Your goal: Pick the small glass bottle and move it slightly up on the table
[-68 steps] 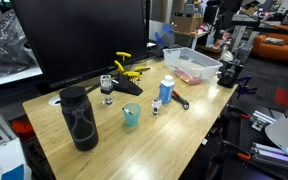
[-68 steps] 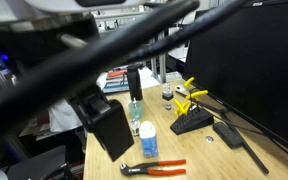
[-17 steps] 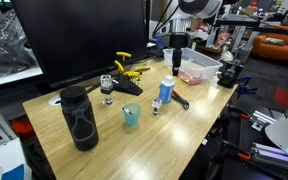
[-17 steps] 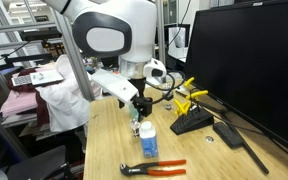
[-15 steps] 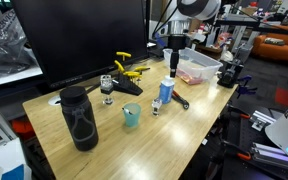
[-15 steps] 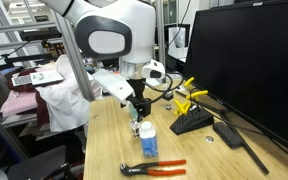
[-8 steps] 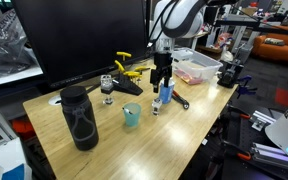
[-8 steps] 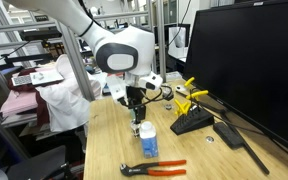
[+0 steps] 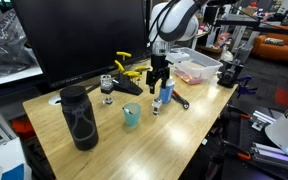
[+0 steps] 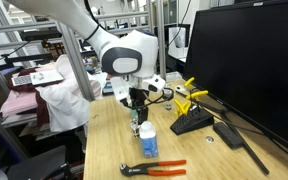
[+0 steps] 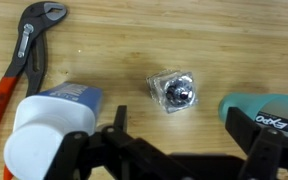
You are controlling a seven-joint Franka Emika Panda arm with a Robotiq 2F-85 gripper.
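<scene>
Above the small glass bottle (image 11: 174, 90), the gripper (image 9: 156, 90) is descending lower than a moment ago, jaws spread wide, nearing a grasp.

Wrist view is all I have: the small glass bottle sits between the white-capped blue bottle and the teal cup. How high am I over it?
Observer: In an exterior view the end effector hangs open above the small glass bottle. Its fingertips are higher than the cap, not around it.
Operator: Is the blue bottle taller than my target?
Observer: Yes. The blue bottle is clearly taller and stands right beside it, its cap reaching about fingertip level.
Operator: What stands outside my frame?
Observer: A stemmed glass and a large black bottle stand on the table, beyond the teal cup.
</scene>
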